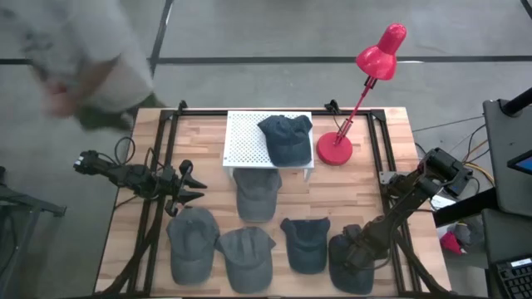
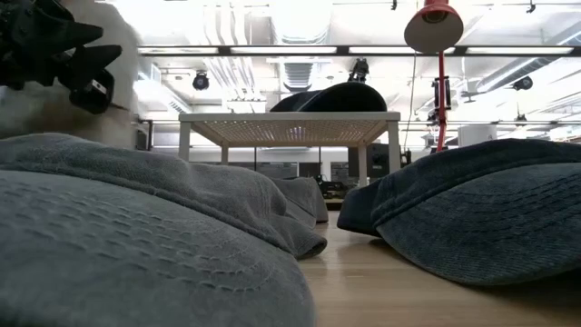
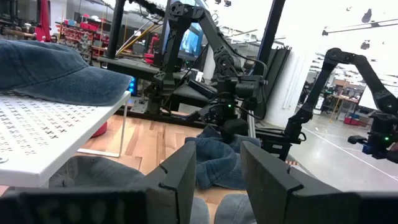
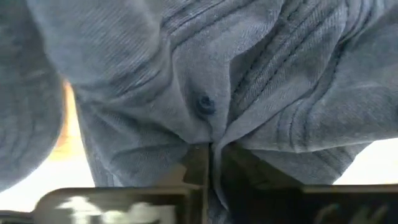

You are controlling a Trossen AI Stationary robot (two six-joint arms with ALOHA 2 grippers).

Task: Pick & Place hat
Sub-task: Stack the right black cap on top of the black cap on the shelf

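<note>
Several grey-blue caps lie on the wooden table. A darker cap sits on a white perforated stand at the far middle, and it also shows in the low view. My right gripper reaches down onto the near-right cap and is shut on its cloth. My left gripper hovers open at the table's left, above the near-left cap. Its fingers point toward the table's right, and it holds nothing. My right gripper pinches a raised fold of the cap's crown between its two fingers, just beside the top button. It comes from above, slanting down. The cloth bunches into creases around the fingers. In the high view the cap sits low at the table.
A red desk lamp stands right of the stand, its head leaning past the far edge. One cap lies partly under the stand's front, and four more lie in the near row. A blurred person stands beyond the far-left corner.
</note>
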